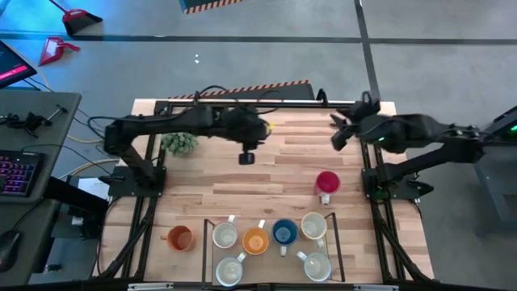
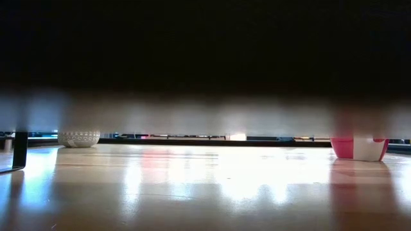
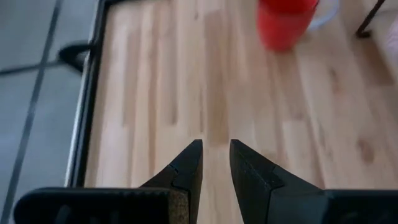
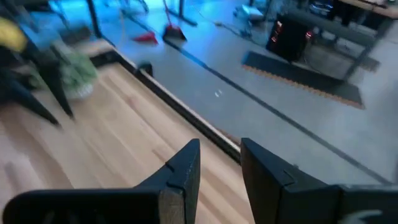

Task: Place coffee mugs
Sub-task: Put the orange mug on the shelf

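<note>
A red mug [image 1: 327,183] stands upright on its base on the wooden table [image 1: 275,202], right of centre; it also shows in the left wrist view [image 3: 283,22] and the low view [image 2: 358,147]. Several white mugs, an orange mug [image 1: 255,241] and a blue mug [image 1: 283,233] sit inside a dark frame [image 1: 205,242] at the near edge. Another orange mug [image 1: 179,238] stands left of the frame. My left gripper [image 1: 247,158] [image 3: 216,146] hangs over the table's middle, narrowly open and empty, short of the red mug. My right gripper [image 1: 338,133] [image 4: 221,146] is raised at the far right, open and empty.
A small green potted plant [image 1: 179,143] [image 2: 78,138] stands at the far left of the table, and my left arm passes beside it. A dark bar [image 1: 242,101] runs along the far edge. Bare wood lies between the red mug and the plant.
</note>
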Available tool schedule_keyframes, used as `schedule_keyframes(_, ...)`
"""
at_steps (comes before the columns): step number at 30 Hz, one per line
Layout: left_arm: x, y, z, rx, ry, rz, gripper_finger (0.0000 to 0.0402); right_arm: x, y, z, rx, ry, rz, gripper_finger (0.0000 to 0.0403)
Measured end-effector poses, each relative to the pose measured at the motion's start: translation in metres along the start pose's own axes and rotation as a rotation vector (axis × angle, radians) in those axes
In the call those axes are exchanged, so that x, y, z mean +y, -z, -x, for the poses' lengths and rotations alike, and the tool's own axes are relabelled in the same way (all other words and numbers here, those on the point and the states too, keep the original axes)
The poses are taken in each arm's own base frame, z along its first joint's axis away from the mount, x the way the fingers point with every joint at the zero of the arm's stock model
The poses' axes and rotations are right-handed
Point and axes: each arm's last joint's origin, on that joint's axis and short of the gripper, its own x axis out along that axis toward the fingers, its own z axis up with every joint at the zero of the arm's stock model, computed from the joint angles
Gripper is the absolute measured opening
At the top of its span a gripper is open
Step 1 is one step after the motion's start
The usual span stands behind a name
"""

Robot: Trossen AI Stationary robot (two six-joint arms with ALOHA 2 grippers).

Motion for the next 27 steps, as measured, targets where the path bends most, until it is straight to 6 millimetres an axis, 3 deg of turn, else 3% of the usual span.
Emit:
schedule_keyframes(6, 0.006, -0.038, -0.024, -0.039, 0.064, -0.021, 0.0071, -0.009, -0.022, 0.016, -0.063, -0.047, 0.014, 0.0092)
schedule_keyframes(15, -0.003, -0.072, -0.046, -0.011, 0.141, 0.032, 0.0071, -0.01, -0.022, 0.017, -0.047, -0.052, 0.043, 0.0092)
schedule_keyframes(27, -0.04, -0.09, -0.054, -0.037, 0.228, 0.002, 0.0071, -0.009, -0.02, 0.017, -0.022, -0.088, 0.045, 0.0092)
